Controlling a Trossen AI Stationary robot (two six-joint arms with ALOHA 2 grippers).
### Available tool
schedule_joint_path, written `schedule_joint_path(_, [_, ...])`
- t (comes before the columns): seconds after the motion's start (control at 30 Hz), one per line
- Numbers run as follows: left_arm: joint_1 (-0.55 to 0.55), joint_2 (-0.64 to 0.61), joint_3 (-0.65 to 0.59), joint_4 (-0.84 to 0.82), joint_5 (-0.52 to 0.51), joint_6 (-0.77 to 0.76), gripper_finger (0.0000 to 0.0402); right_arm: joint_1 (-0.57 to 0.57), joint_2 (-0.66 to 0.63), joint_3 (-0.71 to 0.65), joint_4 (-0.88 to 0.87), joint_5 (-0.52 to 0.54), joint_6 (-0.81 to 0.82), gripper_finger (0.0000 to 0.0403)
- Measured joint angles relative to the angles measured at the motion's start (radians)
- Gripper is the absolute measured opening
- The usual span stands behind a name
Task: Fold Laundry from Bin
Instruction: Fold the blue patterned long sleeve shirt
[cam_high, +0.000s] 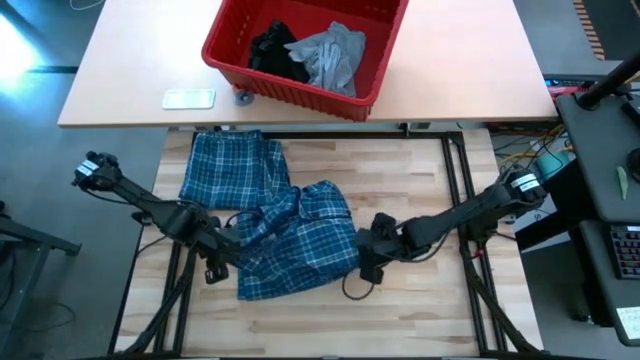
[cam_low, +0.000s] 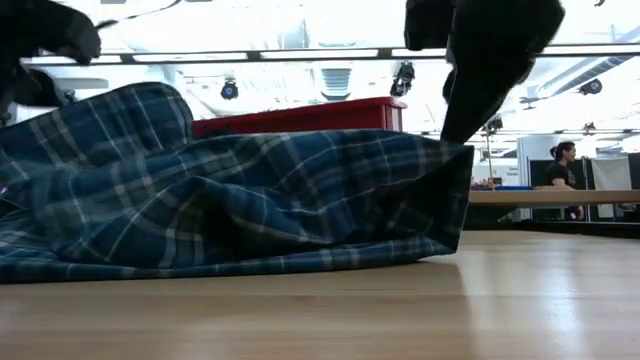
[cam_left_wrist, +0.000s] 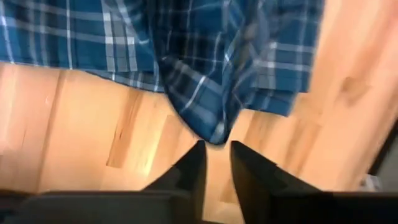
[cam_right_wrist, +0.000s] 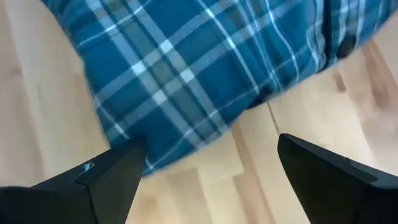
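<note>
Wooden tabletop carries the plaid shirt (cam_high: 280, 225) in a rumpled heap between my grippers, while the bin (cam_high: 300, 90) sits well apart at the far edge. My left gripper (cam_left_wrist: 215, 163) has its fingers only a sliver apart with a fold just beyond the tips, nothing pinched; my right gripper (cam_right_wrist: 208, 171) is spread wide beside the hem. I judge the risk is nipping a stray ridge, dragging the heap crooked and bunching layers.

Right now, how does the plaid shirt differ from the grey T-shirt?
The plaid shirt lies spread and rumpled on the wooden table; the grey T-shirt sits bunched in the red bin. The plaid shirt lies between both end effectors; neither is near the T-shirt. The plaid shirt covers far more area. Neither is folded.
</note>
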Motion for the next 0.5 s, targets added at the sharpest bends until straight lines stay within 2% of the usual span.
schedule_joint_path(0.13, [-0.002,0.000,0.140,-0.107,-0.015,-0.025,0.0123,-0.004,0.036,-0.038,0.160,-0.010,-0.111,0.0357])
schedule_joint_path(0.27, [-0.025,-0.002,0.247,-0.153,-0.087,-0.098,0.0185,-0.015,0.112,-0.073,0.360,-0.039,-0.190,0.0357])
schedule_joint_path(0.37, [-0.090,0.007,0.260,-0.087,-0.190,-0.173,0.0214,-0.024,0.180,-0.080,0.369,-0.035,-0.170,0.0357])
schedule_joint_path(0.5, [-0.213,0.092,0.252,0.038,-0.340,-0.265,0.0224,-0.024,0.195,-0.082,0.311,-0.038,-0.118,0.0357])
